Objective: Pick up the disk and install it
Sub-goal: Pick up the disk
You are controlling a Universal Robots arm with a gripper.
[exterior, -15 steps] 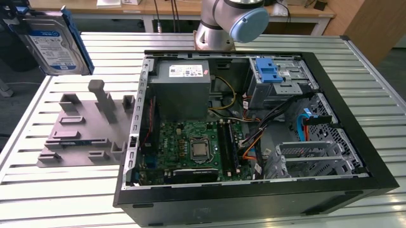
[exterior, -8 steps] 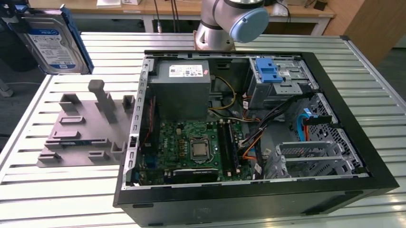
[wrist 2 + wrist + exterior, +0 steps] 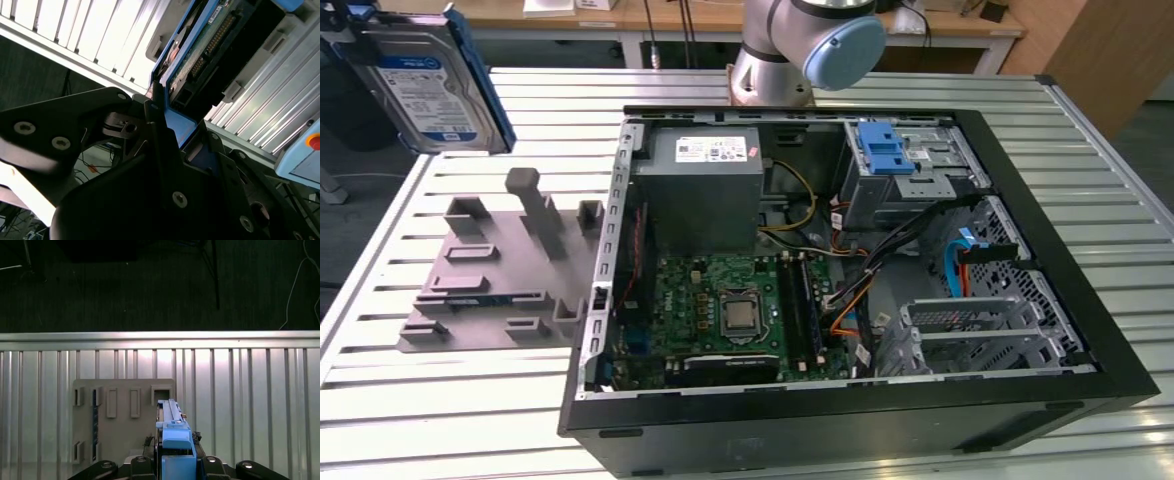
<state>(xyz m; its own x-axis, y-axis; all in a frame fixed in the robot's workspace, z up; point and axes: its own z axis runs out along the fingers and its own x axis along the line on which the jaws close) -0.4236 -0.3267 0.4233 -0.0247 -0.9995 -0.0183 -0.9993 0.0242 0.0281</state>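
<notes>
Gripper (image 3: 167, 127) is clamped on the disk (image 3: 430, 88), fingers on its blue rail frame. Disk is held upright in the air, off the bench (image 3: 1074, 115), over the bench edge on the exterior view's left, label facing the exterior camera. Under it on the bench lies a grey slotted holder plate (image 3: 120, 422). Next to that plate stands the open computer case (image 3: 854, 260), with a blue latch (image 3: 887, 150) at its far corner. Arm base (image 3: 781, 60) stands at the far edge.

Slatted metal table (image 3: 480, 420) — open computer case (image 3: 854, 412), grey fixture (image 3: 480, 290)
</notes>
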